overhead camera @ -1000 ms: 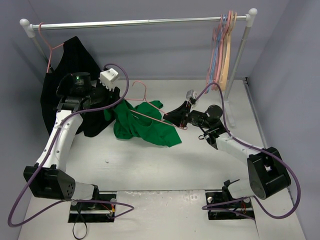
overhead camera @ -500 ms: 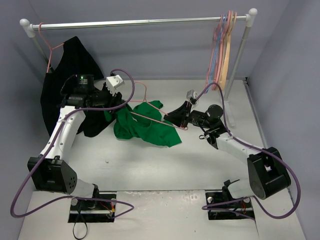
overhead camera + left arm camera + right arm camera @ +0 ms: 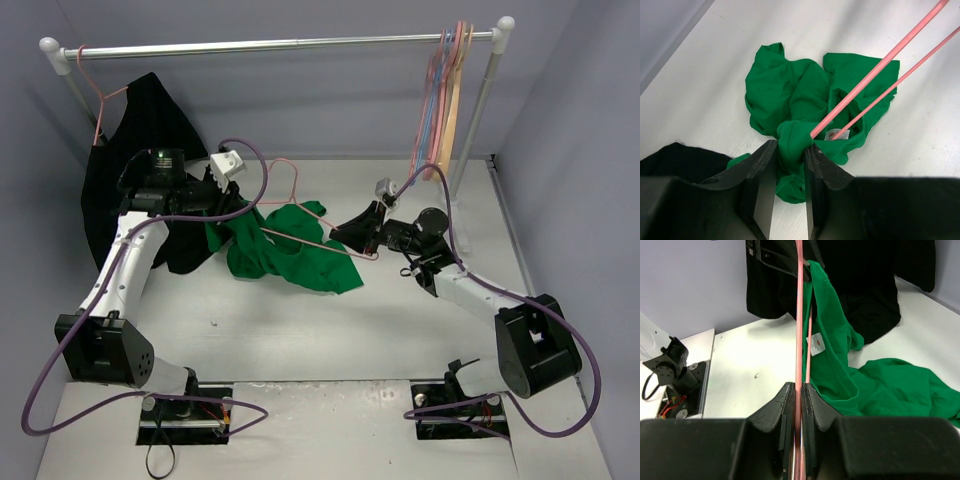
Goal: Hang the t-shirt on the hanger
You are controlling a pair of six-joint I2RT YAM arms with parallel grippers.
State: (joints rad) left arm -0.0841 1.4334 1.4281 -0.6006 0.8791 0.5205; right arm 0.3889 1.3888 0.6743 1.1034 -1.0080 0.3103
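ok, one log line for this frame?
left gripper: pinching t-shirt fold | right gripper: shut on hanger | hanger end tucked into t-shirt by neck label | t-shirt not yet on hanger

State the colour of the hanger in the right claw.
Salmon pink. The hanger shows clearest in the right wrist view.

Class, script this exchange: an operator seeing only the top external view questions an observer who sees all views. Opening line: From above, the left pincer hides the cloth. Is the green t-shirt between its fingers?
Observer: Yes; the left wrist view shows a bunched fold of the t-shirt filling the gap between the fingers of the left pincer.
Operator: And the right pincer?
Observer: Its wrist view shows it clamped on the thin pink rod of the hanger.
Operator: The neck label?
Observer: White, lying right beside that rod.
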